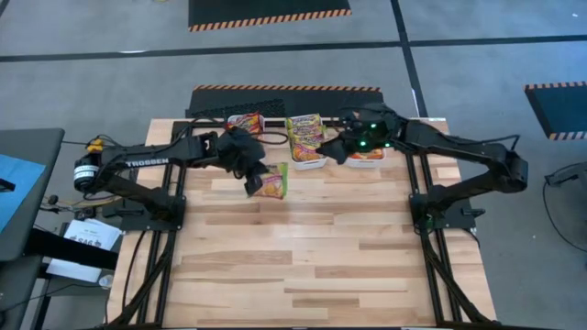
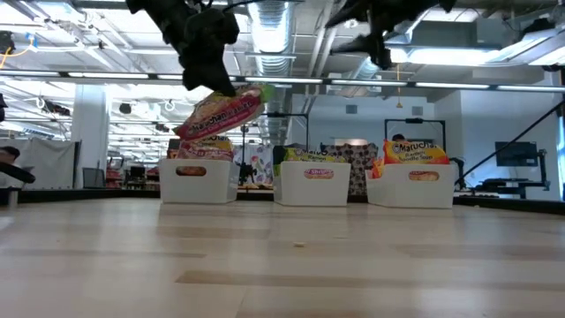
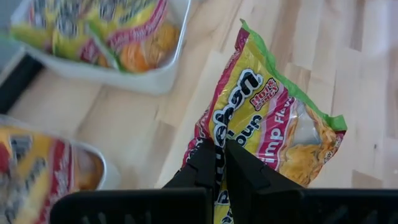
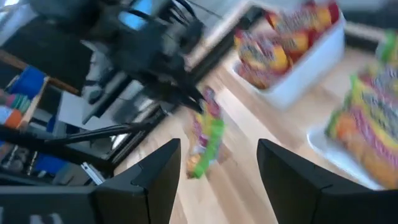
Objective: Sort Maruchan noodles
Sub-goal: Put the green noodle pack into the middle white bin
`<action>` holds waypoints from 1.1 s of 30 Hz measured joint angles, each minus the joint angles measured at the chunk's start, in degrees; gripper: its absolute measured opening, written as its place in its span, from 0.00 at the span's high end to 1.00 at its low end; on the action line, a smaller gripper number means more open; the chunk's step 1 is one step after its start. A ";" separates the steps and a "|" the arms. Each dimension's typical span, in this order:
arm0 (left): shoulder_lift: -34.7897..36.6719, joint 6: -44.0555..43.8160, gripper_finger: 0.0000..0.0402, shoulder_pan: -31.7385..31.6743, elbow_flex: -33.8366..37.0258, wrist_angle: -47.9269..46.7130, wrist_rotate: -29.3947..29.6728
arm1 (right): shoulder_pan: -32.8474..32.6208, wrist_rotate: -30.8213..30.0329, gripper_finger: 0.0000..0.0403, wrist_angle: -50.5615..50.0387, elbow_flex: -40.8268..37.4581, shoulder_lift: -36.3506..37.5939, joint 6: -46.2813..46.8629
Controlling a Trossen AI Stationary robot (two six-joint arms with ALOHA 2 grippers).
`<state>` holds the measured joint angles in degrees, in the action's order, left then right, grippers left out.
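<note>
A green-edged Maruchan noodle packet [image 3: 267, 118] is pinched between the pressed-together fingers of the left gripper [image 3: 217, 163], dangling beneath it above the table [image 1: 312, 266]. The right gripper [image 4: 217, 165] is spread wide, nothing held.

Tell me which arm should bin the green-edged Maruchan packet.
Left. Its hand is shut on the green-edged packet, lifted off the table near the bins. The right hand is open and empty over the orange packets' bin.
</note>
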<state>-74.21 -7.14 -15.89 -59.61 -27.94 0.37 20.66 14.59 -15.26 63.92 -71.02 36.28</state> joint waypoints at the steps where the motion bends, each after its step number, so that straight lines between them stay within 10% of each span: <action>1: 0.01 1.31 1.00 0.25 -0.03 0.88 0.23 | -0.02 -0.09 0.41 -0.06 -0.16 -0.80 1.19; 33: 0.03 13.48 1.00 2.04 -0.09 11.05 1.93 | -6.73 1.03 0.42 17.84 -0.03 -17.53 7.42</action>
<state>-74.17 6.34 -13.85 -59.70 -16.89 2.31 13.93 15.62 2.59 63.90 -88.55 43.70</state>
